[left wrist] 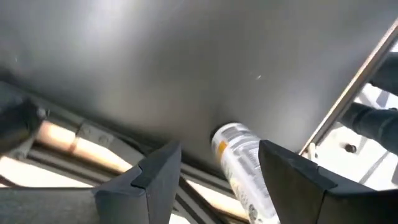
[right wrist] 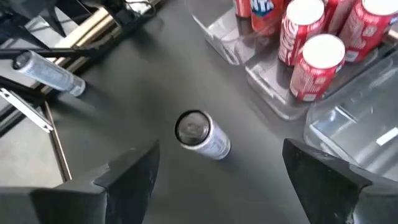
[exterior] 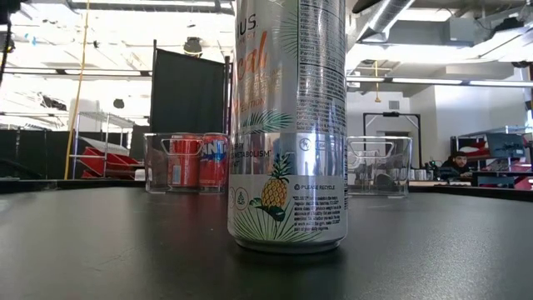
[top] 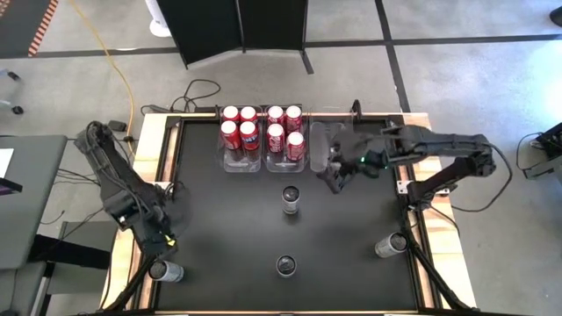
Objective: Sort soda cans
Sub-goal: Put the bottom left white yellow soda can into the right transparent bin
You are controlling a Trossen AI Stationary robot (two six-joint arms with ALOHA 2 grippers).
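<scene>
Black worktop (top: pixel 228 228), wood-edged, on grey concrete floor; dark partition panels beyond far edge. Low view: open workshop room, ceiling lights.

Two clear bins (top: pixel 263 158) just left of right claw (top: pixel 335 178), holding eight red cans (top: pixel 262 132), upright. Third bin (right wrist: pixel 360 118) under right claw, nothing inside.

Right claw wide open, empty, above worktop. Silver can (top: pixel 291 199) upright, near, forward-left of it. Others: one (top: pixel 285 264) at near-centre, one (top: pixel 392 245) at right edge.

Left claw (top: pixel 163 235) half open, empty, over near-left corner; silver can (top: pixel 166 271) just beyond its fingers.
</scene>
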